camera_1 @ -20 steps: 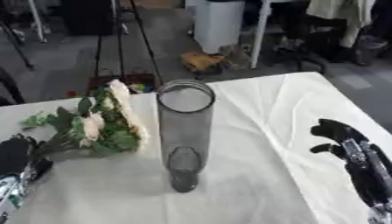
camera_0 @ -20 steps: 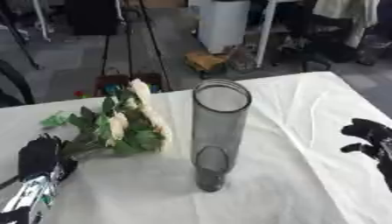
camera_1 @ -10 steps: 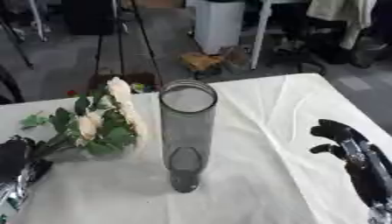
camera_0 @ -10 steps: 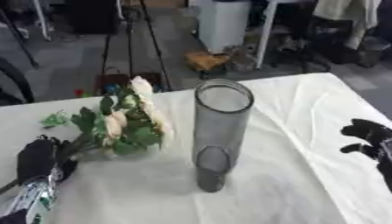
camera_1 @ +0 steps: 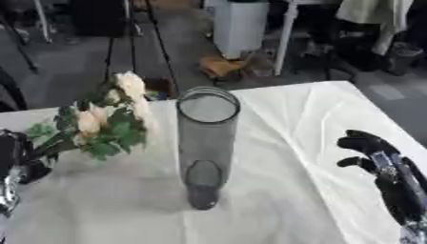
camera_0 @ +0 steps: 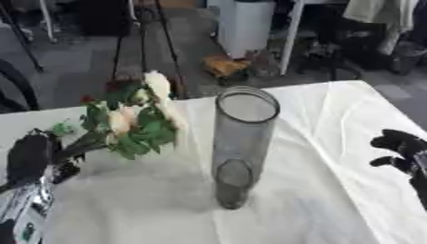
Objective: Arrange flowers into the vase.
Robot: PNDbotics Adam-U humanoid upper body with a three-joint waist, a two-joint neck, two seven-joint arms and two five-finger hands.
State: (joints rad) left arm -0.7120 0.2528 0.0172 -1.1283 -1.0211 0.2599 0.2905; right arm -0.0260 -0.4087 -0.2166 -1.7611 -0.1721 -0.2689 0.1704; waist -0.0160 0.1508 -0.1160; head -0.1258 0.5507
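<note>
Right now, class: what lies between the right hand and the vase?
Only bare white tablecloth separates the right hand from the vase; the right eye view shows it best.

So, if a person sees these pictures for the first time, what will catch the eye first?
Probably the tall grey glass vase, standing upright and empty in the middle of the white tablecloth. Next comes the bunch of cream flowers with green leaves to its left, its stems closed in the robot's left hand. The right hand waits with extended fingers, holding nothing, at the table's right edge.
</note>
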